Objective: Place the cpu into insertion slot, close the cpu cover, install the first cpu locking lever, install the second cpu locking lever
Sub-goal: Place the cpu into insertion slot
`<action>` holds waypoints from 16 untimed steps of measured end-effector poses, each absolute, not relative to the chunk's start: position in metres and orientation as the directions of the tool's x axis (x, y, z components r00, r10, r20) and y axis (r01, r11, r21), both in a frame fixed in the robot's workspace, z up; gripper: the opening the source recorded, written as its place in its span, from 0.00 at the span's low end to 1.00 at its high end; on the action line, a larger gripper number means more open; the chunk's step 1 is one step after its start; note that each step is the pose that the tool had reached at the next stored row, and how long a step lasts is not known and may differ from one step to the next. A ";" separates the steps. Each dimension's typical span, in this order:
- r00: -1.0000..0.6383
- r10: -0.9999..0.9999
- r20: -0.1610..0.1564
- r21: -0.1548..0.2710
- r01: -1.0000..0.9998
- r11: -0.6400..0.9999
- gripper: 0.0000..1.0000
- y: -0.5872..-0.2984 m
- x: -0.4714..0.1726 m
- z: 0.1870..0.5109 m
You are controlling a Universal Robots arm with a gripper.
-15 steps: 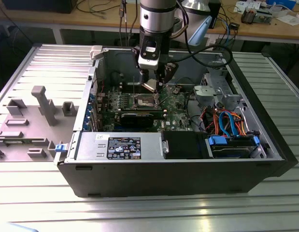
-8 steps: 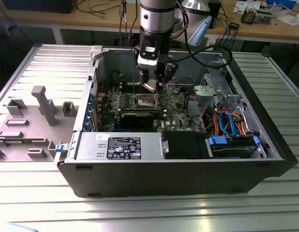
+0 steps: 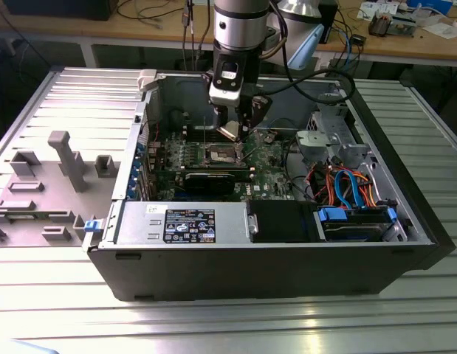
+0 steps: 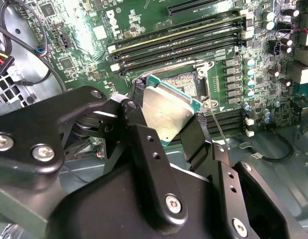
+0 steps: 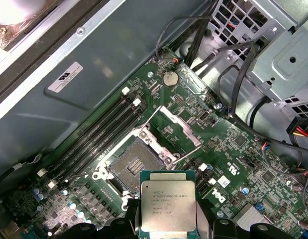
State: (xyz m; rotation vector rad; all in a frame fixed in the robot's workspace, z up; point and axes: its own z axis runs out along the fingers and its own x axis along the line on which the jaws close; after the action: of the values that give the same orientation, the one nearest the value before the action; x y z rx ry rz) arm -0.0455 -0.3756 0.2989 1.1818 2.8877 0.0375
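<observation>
First wrist view: pincer (image 5: 167, 224) tight on the flat square silvery cpu (image 5: 168, 203) (green-edged), near the insertion slot (image 5: 135, 164)

An open computer case (image 3: 250, 273) sits on a slatted metal table (image 3: 213, 328).

You have strong light from overhead. The ribbed metal worktop (image 3: 235, 324) glares almost white along the near edge of the exterior view, while the inside of the computer case (image 3: 250, 269) sits in dimmer shade. In both wrist views the cpu (image 4: 166, 114) (image 5: 167, 205) carries a soft sheen on its metal face. A blown-out white patch (image 5: 14, 10) burns one corner of the first wrist view, and the motherboard (image 5: 233, 149) there is evenly lit.
</observation>
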 end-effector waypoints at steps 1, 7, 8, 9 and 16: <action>-0.711 0.703 -0.011 0.030 0.703 0.711 0.54 -0.376 -0.046 0.299; -0.705 0.710 -0.011 0.029 0.709 0.705 0.54 -0.376 -0.046 0.299; -0.703 0.711 -0.011 0.029 0.711 0.703 0.54 -0.376 -0.046 0.299; -0.701 0.713 -0.012 0.029 0.712 0.701 0.54 -0.376 -0.046 0.299; -0.689 0.725 -0.015 0.026 0.724 0.689 0.54 -0.376 -0.046 0.299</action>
State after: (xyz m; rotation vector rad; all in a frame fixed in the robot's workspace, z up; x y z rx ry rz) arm -0.0455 -0.3756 0.2987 1.2296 2.8649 0.0287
